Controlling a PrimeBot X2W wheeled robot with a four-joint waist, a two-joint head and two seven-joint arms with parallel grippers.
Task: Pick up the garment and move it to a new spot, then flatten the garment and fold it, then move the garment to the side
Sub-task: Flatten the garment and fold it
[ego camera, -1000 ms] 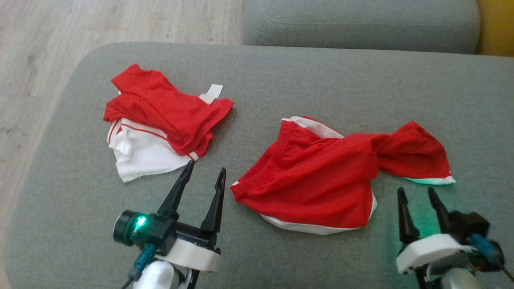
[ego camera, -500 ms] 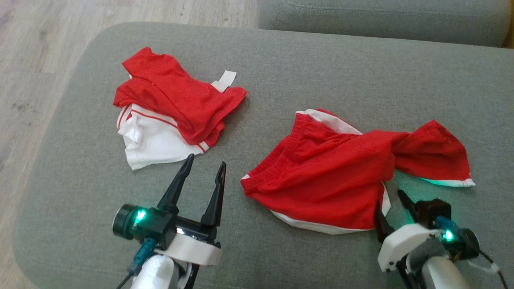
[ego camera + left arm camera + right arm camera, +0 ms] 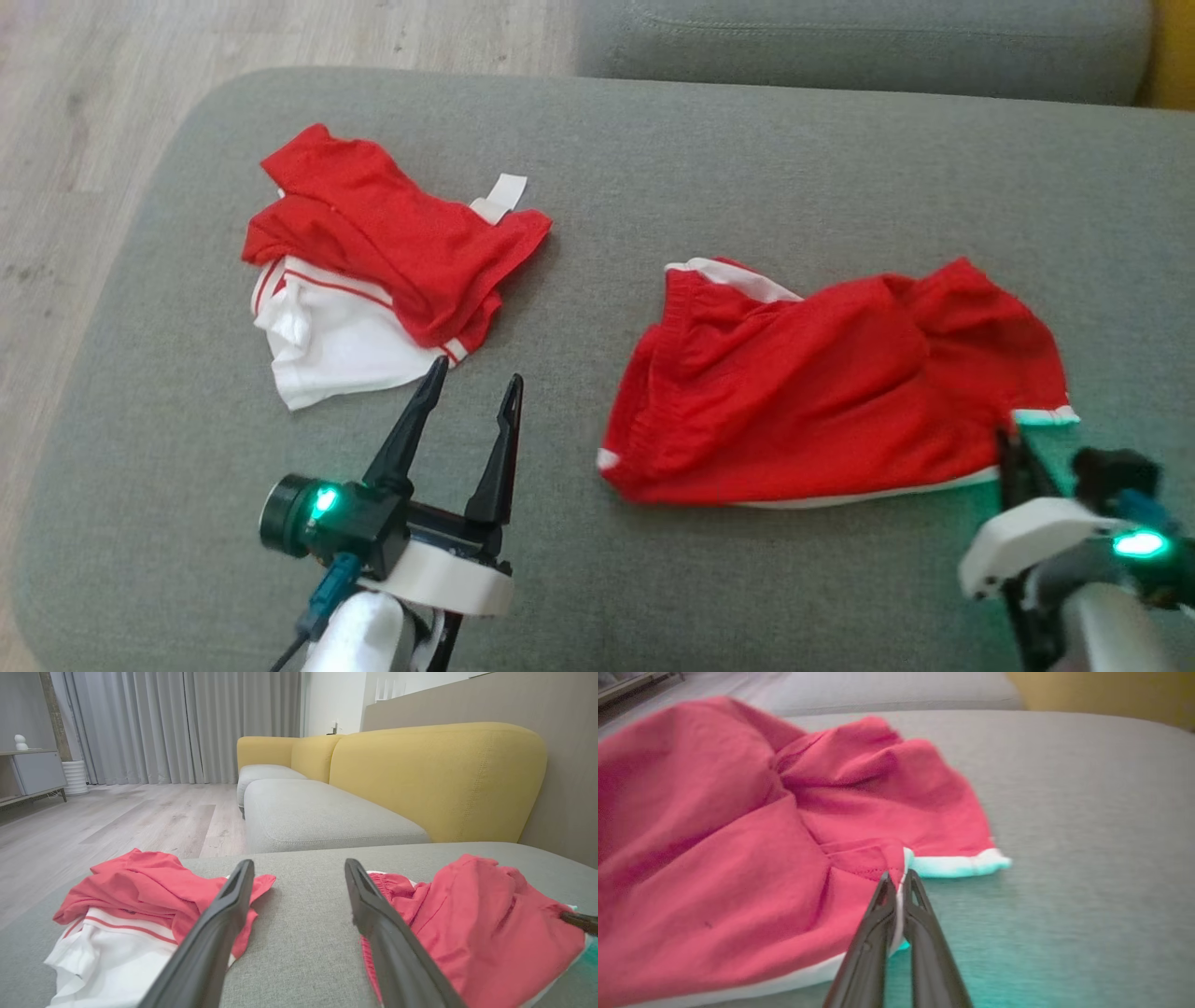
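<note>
A red garment with white trim (image 3: 831,383) lies crumpled on the grey sofa cushion (image 3: 653,187), right of centre; it also appears as the red garment (image 3: 481,924) at the right of the left wrist view. My right gripper (image 3: 899,879) is shut on the garment's white-edged hem (image 3: 952,865), and stands at the garment's lower right corner as the right gripper (image 3: 1013,448) in the head view. My left gripper (image 3: 471,387) stays open above the cushion, left of the garment, with nothing between its fingers (image 3: 224,919).
A second red and white garment (image 3: 373,271) lies bunched at the cushion's left. Wooden floor (image 3: 84,140) runs beyond the cushion's left edge. Another grey seat (image 3: 859,42) and a yellow sofa back (image 3: 434,774) stand behind.
My right gripper has shut on the garment's hem and pulled it rightward, drawing the twisted right part in; the garment now lies in a neater shape. The head camera shifted slightly. The left gripper has held still.
</note>
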